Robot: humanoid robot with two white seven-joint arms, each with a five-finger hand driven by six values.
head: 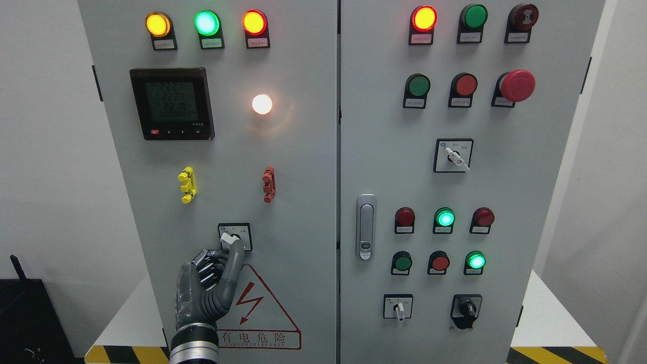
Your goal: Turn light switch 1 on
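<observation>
A small rotary selector switch (231,236) with a white knob sits in a black-framed plate low on the left cabinet door. My left hand (222,253) comes up from the bottom edge and pinches the knob between thumb and curled fingers. The knob points up and left. A round white lamp (262,104) glows above it on the same door. My right arm does not show.
The left door also carries a digital meter (172,103), three lit pilot lamps (206,23), yellow and red clips (187,185) and a red warning triangle (258,303). The right door holds buttons, selector switches, a red emergency stop (516,85) and a door handle (365,226).
</observation>
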